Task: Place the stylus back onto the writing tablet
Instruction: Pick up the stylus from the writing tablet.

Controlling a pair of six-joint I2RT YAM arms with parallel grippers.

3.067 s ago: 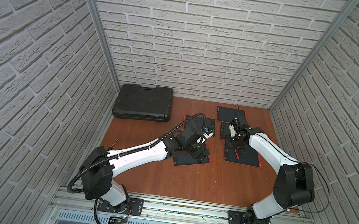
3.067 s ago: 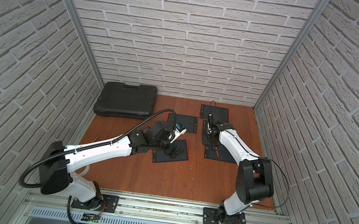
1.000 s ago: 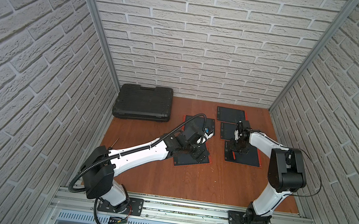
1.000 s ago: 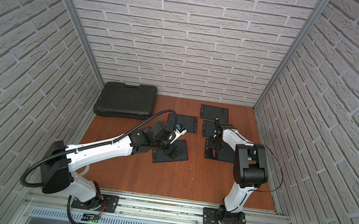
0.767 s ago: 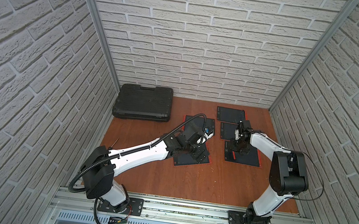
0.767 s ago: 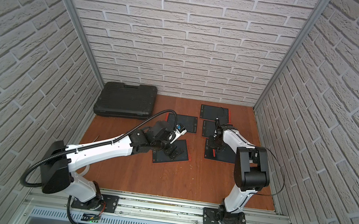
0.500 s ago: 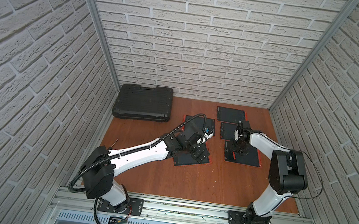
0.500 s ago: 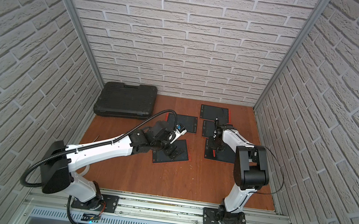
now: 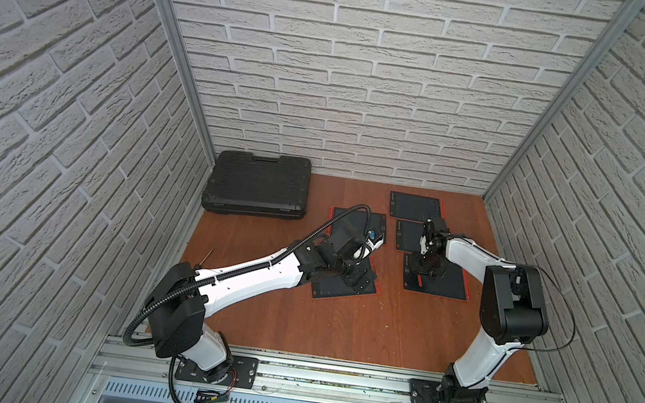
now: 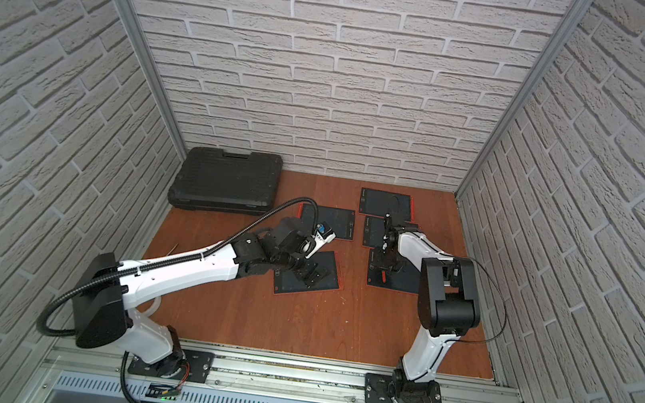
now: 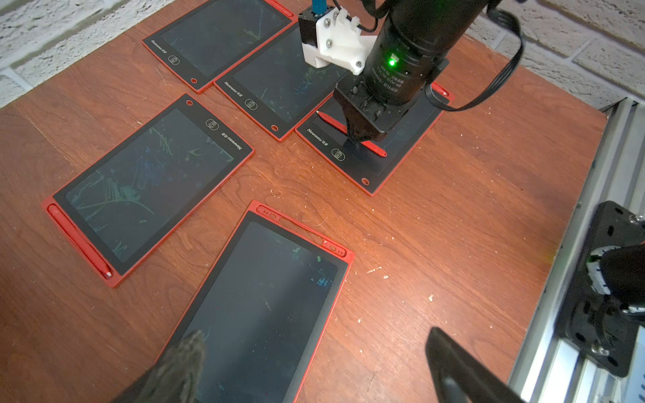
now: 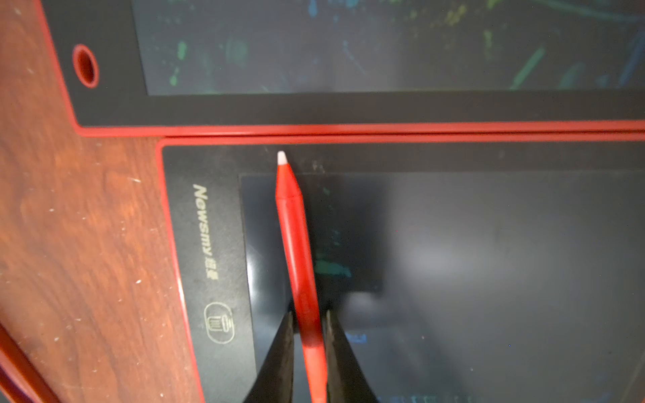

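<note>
While the right gripper (image 12: 309, 315) straddles the stylus (image 12: 295, 237) lying on the tablet (image 12: 195, 237) screen, jaws narrow, pinching or not I can't tell, and the left gripper (image 11: 314, 335) gapes wide, a clinging finger could roll it off on lift-off.

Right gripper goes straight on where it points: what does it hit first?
Most likely the tablet. The right gripper points down at its screen, fingers flanking the red stylus lying there. How much gap remains to the screen is hard to judge.
</note>
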